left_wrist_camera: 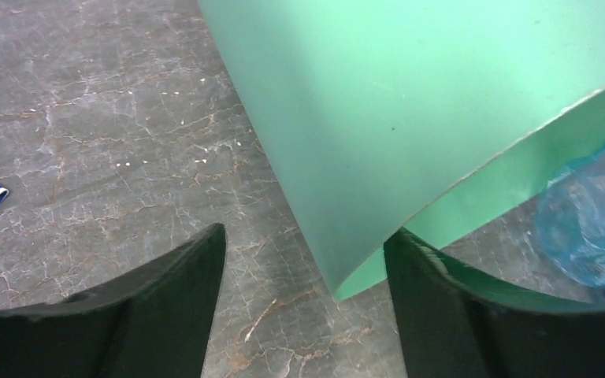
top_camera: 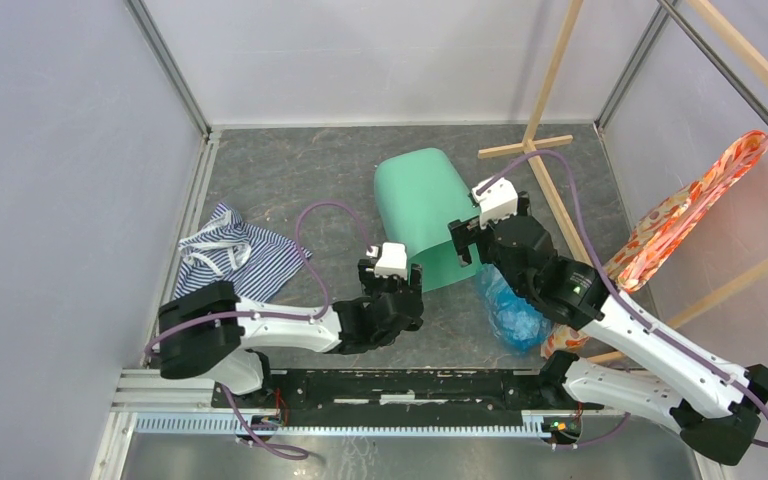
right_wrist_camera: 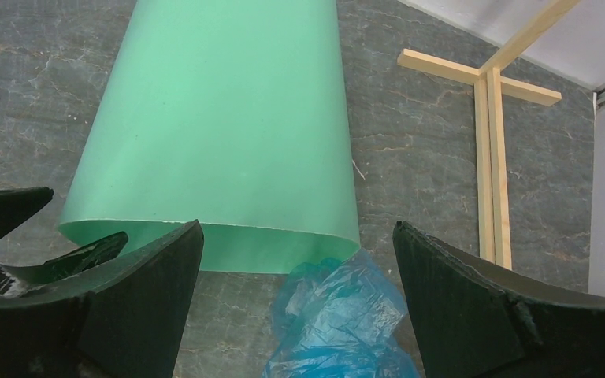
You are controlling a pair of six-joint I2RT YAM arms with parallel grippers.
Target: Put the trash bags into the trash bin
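The mint-green trash bin [top_camera: 422,212] lies on its side on the grey floor, mouth toward the arms. It also shows in the left wrist view [left_wrist_camera: 410,102] and the right wrist view [right_wrist_camera: 220,126]. The crinkly light-blue trash bag [top_camera: 511,310] lies on the floor just outside the mouth's right corner, its tip touching the rim [right_wrist_camera: 339,315]; it also shows in the left wrist view [left_wrist_camera: 591,228]. My left gripper [top_camera: 407,280] [left_wrist_camera: 306,236] is open, straddling the rim's left corner, one finger inside the mouth. My right gripper [top_camera: 465,242] [right_wrist_camera: 298,228] is open and empty above the bag and rim.
A blue-white striped cloth [top_camera: 232,255] lies left of the bin. A wooden frame with a cross foot [top_camera: 527,146] [right_wrist_camera: 490,118] stands at the back right, with orange floral fabric [top_camera: 690,210] hanging on it. Grey walls enclose the floor.
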